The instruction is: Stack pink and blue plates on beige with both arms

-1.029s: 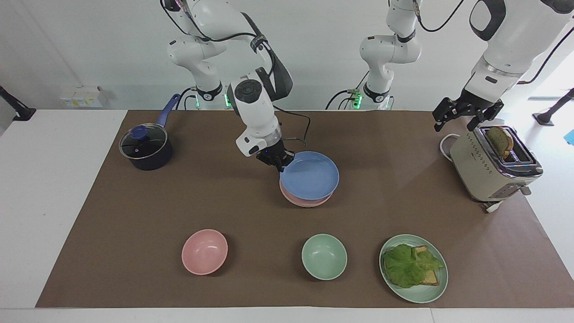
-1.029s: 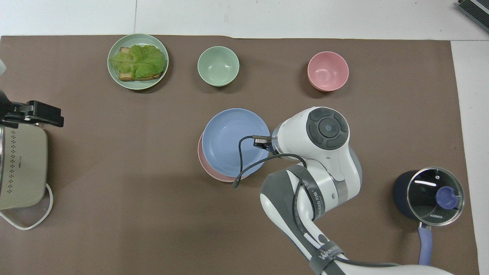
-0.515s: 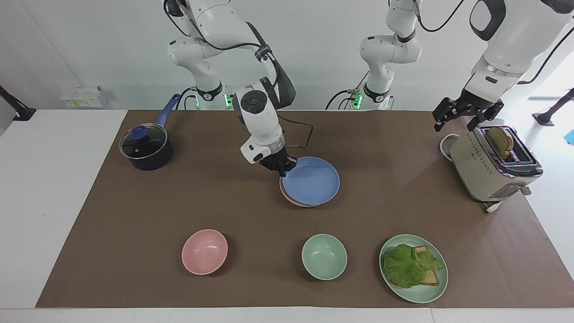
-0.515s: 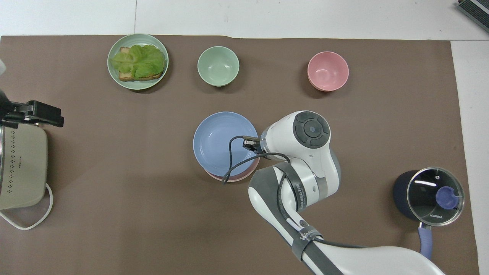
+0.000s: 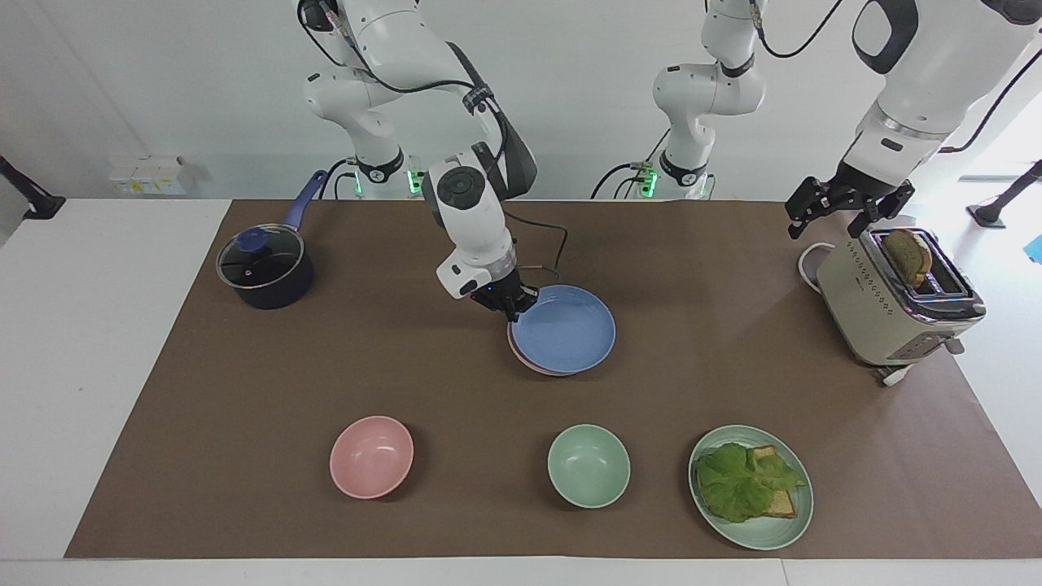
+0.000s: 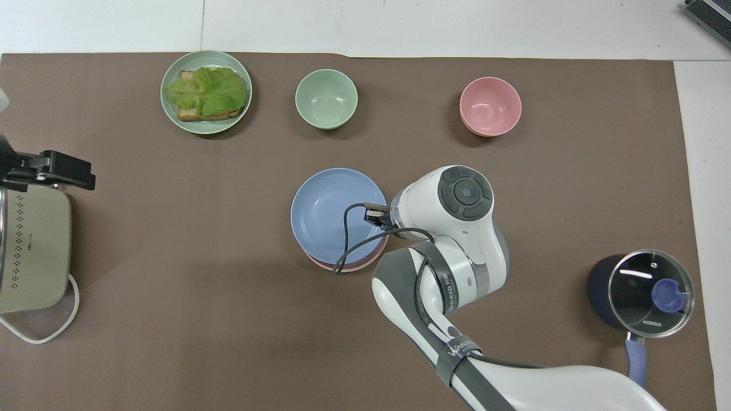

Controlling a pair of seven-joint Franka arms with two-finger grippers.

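open mat [image 5: 391, 358] around stacked plates [image 5: 563, 330]; 2 bowls [image 5: 371, 456] farther out.

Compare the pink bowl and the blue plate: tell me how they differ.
Colour: the pink bowl is pale pink, the blue plate medium blue.
Shape: the bowl is smaller and deeper, the plate wider and shallow.
Support: the bowl sits alone on the brown mat, farther from the robots; the plate lies on a pink plate.
Contact: nothing touches the bowl; the right gripper is at the plate's rim.
Both are round, matte and empty.
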